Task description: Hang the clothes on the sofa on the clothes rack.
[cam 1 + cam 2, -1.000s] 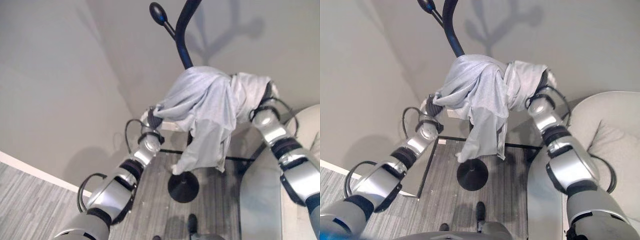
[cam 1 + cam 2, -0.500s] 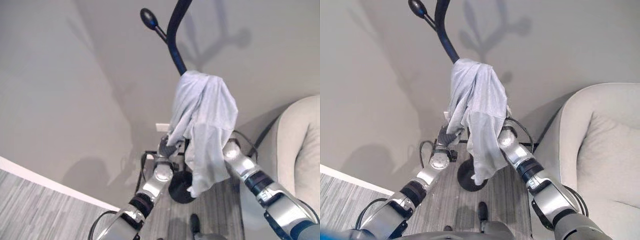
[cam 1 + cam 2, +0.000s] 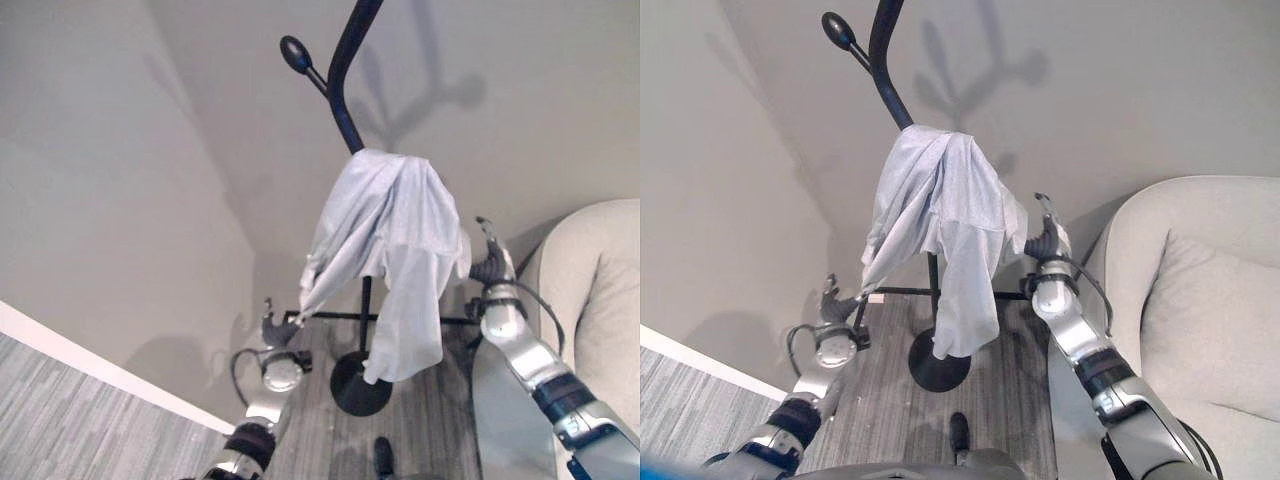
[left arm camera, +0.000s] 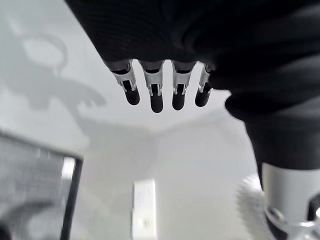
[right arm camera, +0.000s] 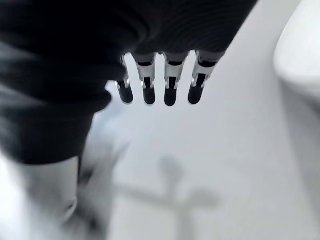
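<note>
Shirt [image 3: 390,240] draped on rack [image 3: 345,90]; left hand [image 3: 277,327], right hand [image 3: 490,265] fingers straight (empty).

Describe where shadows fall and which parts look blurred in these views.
Left eye view: the rack throws a soft branching shadow on the wall behind it. Right eye view: the same shadow lies above the hung shirt. Left wrist view: the left hand is sharp, the wall beyond hazy. Right wrist view: the right hand is sharp, the background blurred.

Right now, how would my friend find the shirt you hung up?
Find the tall black clothes rack in the grey wall corner, left of the pale sofa. The light grey garment droops over it, the only cloth there.
</note>
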Controlling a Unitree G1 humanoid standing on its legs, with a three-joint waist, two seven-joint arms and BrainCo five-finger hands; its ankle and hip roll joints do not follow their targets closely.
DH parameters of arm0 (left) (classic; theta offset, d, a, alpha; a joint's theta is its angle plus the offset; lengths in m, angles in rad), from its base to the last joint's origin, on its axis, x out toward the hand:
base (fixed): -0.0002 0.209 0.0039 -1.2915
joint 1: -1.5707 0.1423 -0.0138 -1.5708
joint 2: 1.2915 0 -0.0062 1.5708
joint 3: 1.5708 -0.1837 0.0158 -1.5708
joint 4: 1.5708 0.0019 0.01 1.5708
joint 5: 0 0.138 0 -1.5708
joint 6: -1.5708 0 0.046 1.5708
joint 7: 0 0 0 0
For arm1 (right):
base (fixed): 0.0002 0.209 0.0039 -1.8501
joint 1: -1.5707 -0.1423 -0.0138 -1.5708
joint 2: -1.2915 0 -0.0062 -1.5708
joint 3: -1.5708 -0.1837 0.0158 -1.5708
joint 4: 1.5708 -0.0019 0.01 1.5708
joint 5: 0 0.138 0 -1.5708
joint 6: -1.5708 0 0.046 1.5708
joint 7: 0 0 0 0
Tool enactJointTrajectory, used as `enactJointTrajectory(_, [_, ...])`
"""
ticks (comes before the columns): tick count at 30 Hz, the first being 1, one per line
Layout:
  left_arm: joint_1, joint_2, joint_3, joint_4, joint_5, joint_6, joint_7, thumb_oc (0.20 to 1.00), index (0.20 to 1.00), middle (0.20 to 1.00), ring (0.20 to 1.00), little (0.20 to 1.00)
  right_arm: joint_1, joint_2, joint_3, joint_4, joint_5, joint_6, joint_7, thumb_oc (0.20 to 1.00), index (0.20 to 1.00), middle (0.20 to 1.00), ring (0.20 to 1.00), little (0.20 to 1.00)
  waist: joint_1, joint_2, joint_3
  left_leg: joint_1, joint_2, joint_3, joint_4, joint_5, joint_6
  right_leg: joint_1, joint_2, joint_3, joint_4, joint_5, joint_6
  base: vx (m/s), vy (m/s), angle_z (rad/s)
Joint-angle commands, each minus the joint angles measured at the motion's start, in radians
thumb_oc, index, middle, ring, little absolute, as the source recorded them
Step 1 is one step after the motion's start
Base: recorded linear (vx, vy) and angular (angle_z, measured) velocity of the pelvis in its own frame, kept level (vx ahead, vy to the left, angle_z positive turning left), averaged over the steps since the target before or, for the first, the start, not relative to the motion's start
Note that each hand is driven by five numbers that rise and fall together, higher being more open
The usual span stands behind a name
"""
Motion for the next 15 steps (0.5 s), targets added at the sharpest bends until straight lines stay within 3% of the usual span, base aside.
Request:
enactJointTrajectory(1, [0.018, 0.060, 0.014, 0.045, -0.005, -0.029, -0.084, 1.000, 1.000, 1.000, 1.000, 1.000, 0.022, 0.009, -0.081, -0.044, -0.082, -0.013, -0.033, 1.000, 1.000, 1.000, 1.000, 1.000, 0.011, -0.071, -0.058, 0.052, 0.013, 0.047, 0.004, -0.004, -0.023, 0.159, -0.074, 0.076, 0.024, -0.153, 0.090, -0.02, 0.048, -0.05])
enactJointTrajectory(2, [0.060, 0.056, 0.078, 0.062, -0.082, -0.034, -0.112, 1.000, 1.000, 1.000, 1.000, 1.000, 0.099, 0.003, -0.137, -0.089, -0.104, 0.007, -0.033, 1.000, 1.000, 1.000, 1.000, 1.000, 0.005, -0.064, -0.058, 0.055, 0.013, 0.056, 0.004, -0.011, -0.020, 0.158, -0.075, 0.079, 0.024, -0.152, 0.093, -0.01, 0.049, -0.05])
enactJointTrajectory(5, [0.104, 0.054, 0.148, 0.117, -0.123, -0.031, -0.128, 1.000, 1.000, 1.000, 1.000, 1.000, 0.202, 0.018, -0.215, -0.133, -0.119, 0.019, -0.039, 1.000, 1.000, 1.000, 1.000, 1.000, -0.002, -0.060, -0.060, 0.062, 0.015, 0.070, 0.004, -0.022, -0.017, 0.159, -0.074, 0.082, 0.024, -0.155, 0.094, 0.00, 0.037, -0.15])
enactJointTrajectory(9, [0.124, 0.048, 0.193, 0.193, -0.154, -0.028, -0.146, 1.000, 1.000, 1.000, 1.000, 1.000, 0.269, 0.035, -0.268, -0.147, -0.115, 0.021, -0.053, 1.000, 1.000, 1.000, 1.000, 1.000, -0.007, -0.059, -0.060, 0.065, 0.015, 0.079, 0.004, -0.028, -0.016, 0.159, -0.073, 0.084, 0.024, -0.156, 0.096, -0.01, 0.021, -0.07])
enactJointTrajectory(15, [0.153, -0.008, 0.308, 0.453, -0.309, -0.009, -0.229, 1.000, 1.000, 1.000, 1.000, 1.000, 0.382, 0.155, -0.411, 0.007, 0.073, -0.005, -0.127, 1.000, 1.000, 1.000, 1.000, 1.000, -0.023, -0.055, -0.061, 0.073, 0.015, 0.094, 0.004, -0.044, -0.014, 0.159, -0.074, 0.080, 0.029, -0.162, 0.099, -0.01, 0.024, -0.06])
